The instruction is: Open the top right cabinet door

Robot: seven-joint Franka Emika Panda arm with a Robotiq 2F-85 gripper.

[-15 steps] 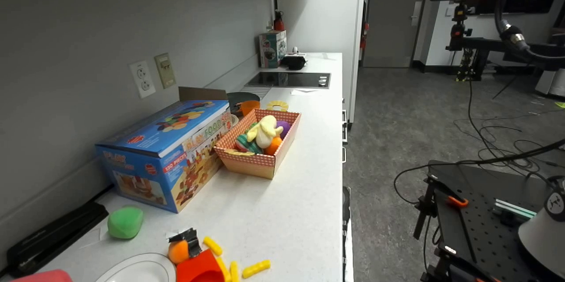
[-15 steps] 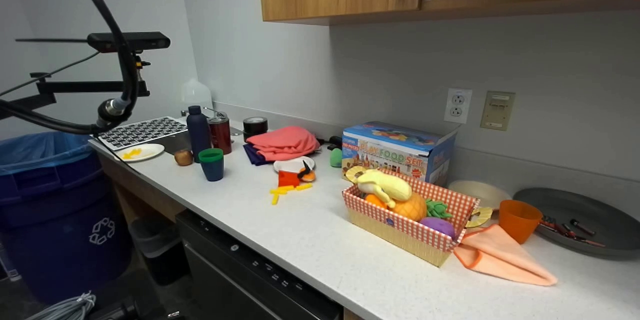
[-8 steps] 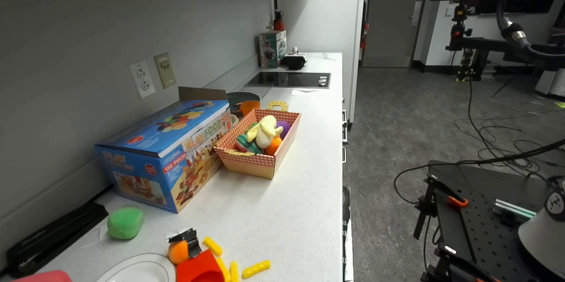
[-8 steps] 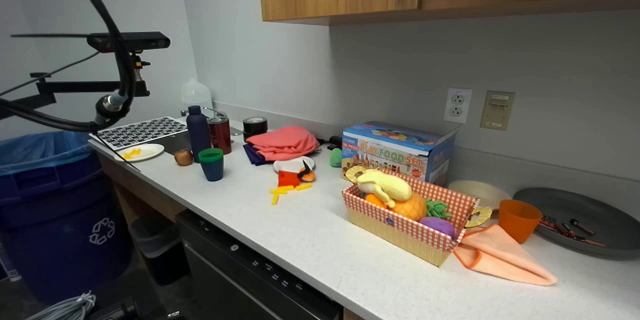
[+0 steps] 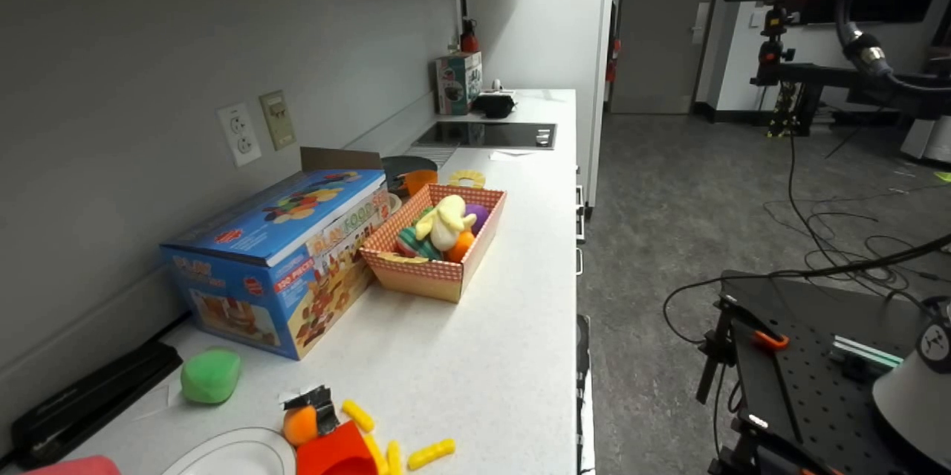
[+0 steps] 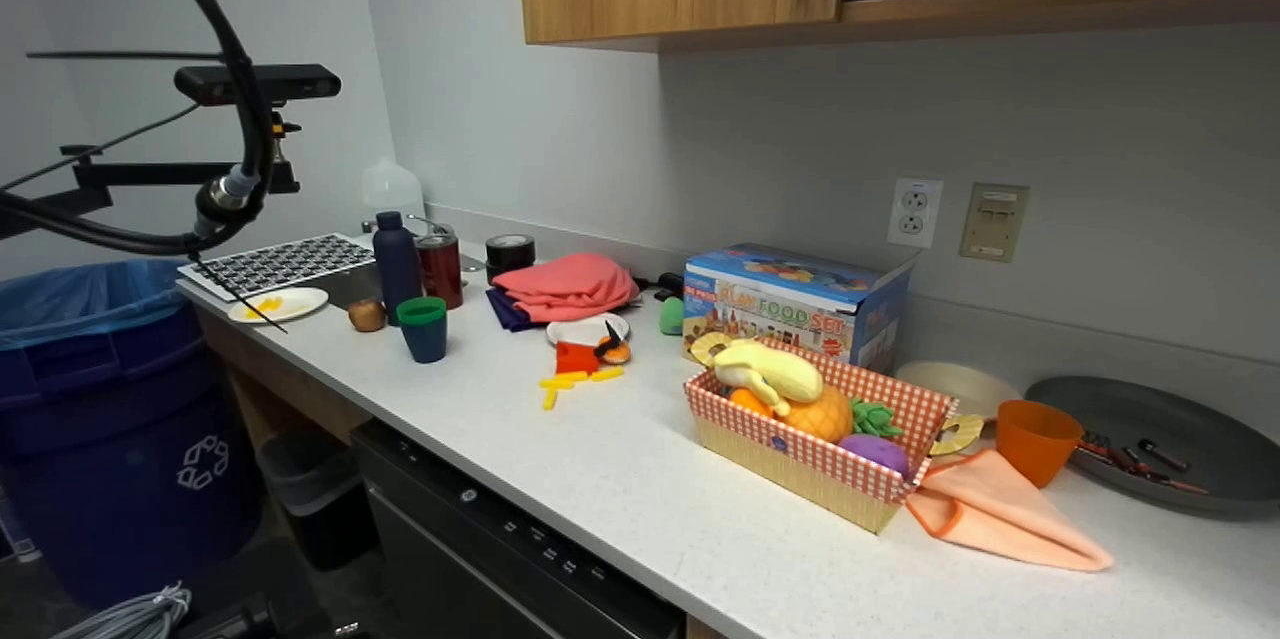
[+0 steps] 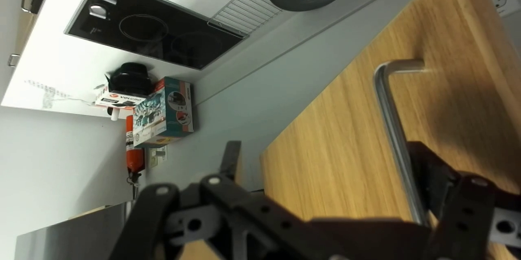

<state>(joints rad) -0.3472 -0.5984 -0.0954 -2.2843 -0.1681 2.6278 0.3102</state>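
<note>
While seemingly aiming to hook rather than pinch, holds the claw [image 7: 325, 154] spread apart low in the wrist view, with one fingertip [image 7: 426, 166] just beside the metal handle [image 7: 392, 125] of the top right cabinet door [image 7: 338, 142], apparently ajar at right of frame. Looks tilted, judging by the counter [image 7: 61, 64] slanting across upper left.
</note>
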